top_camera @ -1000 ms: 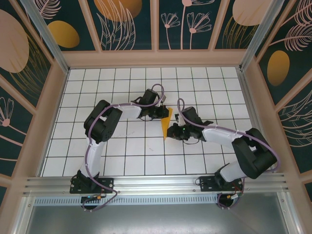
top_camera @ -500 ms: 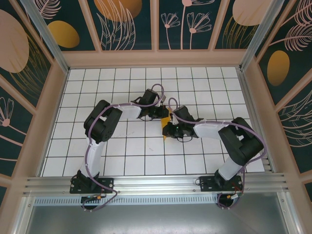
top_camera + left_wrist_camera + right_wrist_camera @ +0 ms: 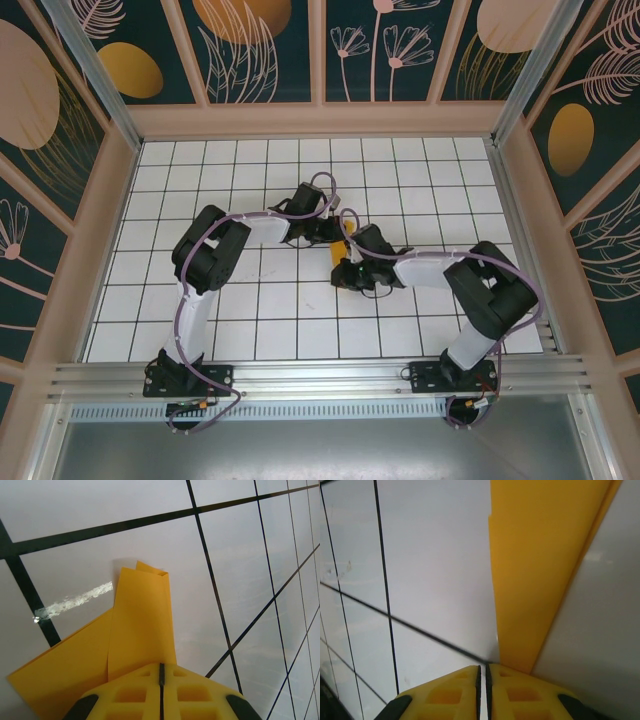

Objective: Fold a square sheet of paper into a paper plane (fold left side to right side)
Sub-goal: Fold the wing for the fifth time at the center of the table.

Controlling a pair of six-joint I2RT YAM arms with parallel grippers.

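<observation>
The square sheet of paper (image 3: 142,625) is bright orange and lies folded on the white grid table, a narrow doubled strip over a wider flap. In the top view only a sliver of the paper (image 3: 346,243) shows between the two wrists at mid-table. My left gripper (image 3: 161,664) is shut, and the strip runs under its yellow fingertips. My right gripper (image 3: 483,666) is slightly open with only a narrow gap. Its right finger (image 3: 520,685) rests on the near end of the paper's (image 3: 540,570) long folded edge. From above, the left gripper (image 3: 335,233) sits just behind the right gripper (image 3: 345,272).
A shiny smear like tape (image 3: 75,601) marks the table left of the paper. The pinkish frame rail (image 3: 320,120) and patterned walls close in the grid table (image 3: 200,180). Both arms' elbows bend outward from the bases at the near edge.
The right gripper has slid left onto the paper. The orange triangle seen a second ago is now mostly covered by the two wrists. The left arm has held still.
</observation>
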